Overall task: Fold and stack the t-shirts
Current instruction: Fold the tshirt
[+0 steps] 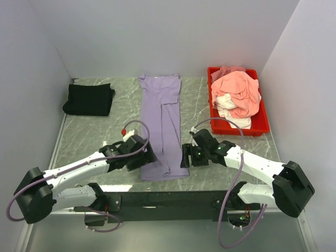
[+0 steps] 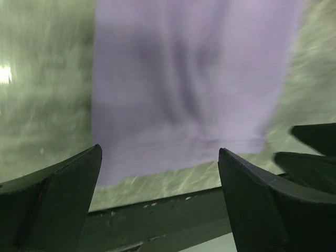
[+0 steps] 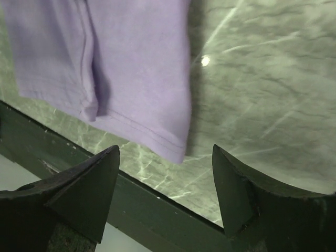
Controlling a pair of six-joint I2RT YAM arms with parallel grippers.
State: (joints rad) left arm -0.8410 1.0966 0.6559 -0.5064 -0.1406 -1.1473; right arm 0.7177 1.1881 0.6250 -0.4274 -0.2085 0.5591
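Observation:
The lavender-purple t-shirt lies folded into a long narrow strip down the middle of the table, hem toward me. My left gripper is open and empty over its near left corner; the left wrist view shows the hem blurred. My right gripper is open and empty beside its near right corner. The black t-shirt lies folded at the far left. The salmon-pink t-shirt and white t-shirt lie crumpled in the red tray.
The red tray stands at the far right by the wall. The dark rail of the arm bases runs along the near table edge, also in the right wrist view. White walls close in the left, back and right.

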